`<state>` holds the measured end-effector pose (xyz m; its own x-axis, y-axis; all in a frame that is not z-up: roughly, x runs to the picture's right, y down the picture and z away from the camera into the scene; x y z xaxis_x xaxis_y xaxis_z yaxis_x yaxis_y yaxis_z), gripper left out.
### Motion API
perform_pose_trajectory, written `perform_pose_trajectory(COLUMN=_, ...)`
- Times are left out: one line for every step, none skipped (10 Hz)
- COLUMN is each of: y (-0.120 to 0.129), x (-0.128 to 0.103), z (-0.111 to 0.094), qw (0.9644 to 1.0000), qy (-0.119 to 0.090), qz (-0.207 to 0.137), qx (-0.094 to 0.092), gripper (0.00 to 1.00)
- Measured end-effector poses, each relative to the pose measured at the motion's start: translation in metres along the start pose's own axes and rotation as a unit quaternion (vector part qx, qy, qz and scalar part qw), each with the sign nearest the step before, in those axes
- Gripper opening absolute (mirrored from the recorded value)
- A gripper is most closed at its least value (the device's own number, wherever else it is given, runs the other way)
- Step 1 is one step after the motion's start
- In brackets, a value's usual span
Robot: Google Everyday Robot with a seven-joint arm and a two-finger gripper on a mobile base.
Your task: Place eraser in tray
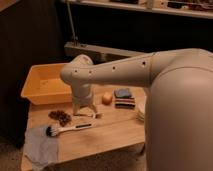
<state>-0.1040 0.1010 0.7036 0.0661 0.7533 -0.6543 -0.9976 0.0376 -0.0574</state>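
Observation:
The eraser (125,102) is a small dark block with reddish and pale stripes, lying on the wooden table (110,132) right of the onion (106,98), under a flat blue-grey pad (122,93). The tray (45,85) is a large yellow-orange bin at the table's back left. My gripper (85,110) hangs from the white arm (115,72), pointing down at the table between the tray and the onion, left of the eraser. It holds nothing that I can see.
A pile of dark brown bits (61,117) lies in front of the tray. A white-handled brush (67,130) lies near the front, beside a grey cloth (40,147) at the front left corner. My large white body fills the right side.

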Motion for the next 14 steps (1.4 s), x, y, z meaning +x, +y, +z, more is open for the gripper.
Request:
perform_pose_trajectory(y=0.000, x=0.000, z=0.000, qw=1.0000, qy=0.000, qz=-0.004, qx=0.000, gripper=0.65)
perform_pose_trajectory(y=0.000, x=0.000, z=-0.001, qw=0.9998, qy=-0.002, qz=-0.020, qx=0.000, gripper=0.65)
perform_pose_trajectory(y=-0.004, x=-0.003, z=-0.006, qw=0.9985, qy=-0.020, qz=-0.051, qx=-0.003, gripper=0.65)
perform_pose_trajectory(y=-0.016, x=-0.010, z=-0.016, qw=0.9929, qy=-0.058, qz=-0.104, qx=-0.011, gripper=0.65)
perform_pose_trajectory(y=-0.030, x=-0.020, z=-0.030, qw=0.9838, qy=-0.094, qz=-0.151, qx=-0.019, gripper=0.65)
perform_pose_trajectory(y=-0.046, x=-0.031, z=-0.048, qw=0.9687, qy=-0.129, qz=-0.210, qx=-0.029, gripper=0.65)
perform_pose_trajectory(y=-0.064, x=-0.042, z=-0.067, qw=0.9505, qy=-0.157, qz=-0.267, qx=-0.029, gripper=0.65)
perform_pose_trajectory(y=-0.070, x=-0.047, z=-0.078, qw=0.9372, qy=-0.174, qz=-0.301, qx=-0.029, gripper=0.65)
perform_pose_trajectory(y=-0.080, x=-0.052, z=-0.090, qw=0.9225, qy=-0.190, qz=-0.335, qx=-0.025, gripper=0.65)
perform_pose_trajectory(y=-0.093, x=-0.056, z=-0.102, qw=0.9070, qy=-0.208, qz=-0.366, qx=-0.018, gripper=0.65)
perform_pose_trajectory(y=-0.099, x=-0.059, z=-0.109, qw=0.8992, qy=-0.214, qz=-0.382, qx=-0.015, gripper=0.65)
perform_pose_trajectory(y=-0.097, x=-0.060, z=-0.110, qw=0.8989, qy=-0.209, qz=-0.384, qx=-0.015, gripper=0.65)
perform_pose_trajectory(y=-0.095, x=-0.061, z=-0.108, qw=0.9021, qy=-0.203, qz=-0.380, qx=-0.016, gripper=0.65)
perform_pose_trajectory(y=-0.101, x=-0.066, z=-0.098, qw=0.9086, qy=-0.194, qz=-0.370, qx=-0.017, gripper=0.65)
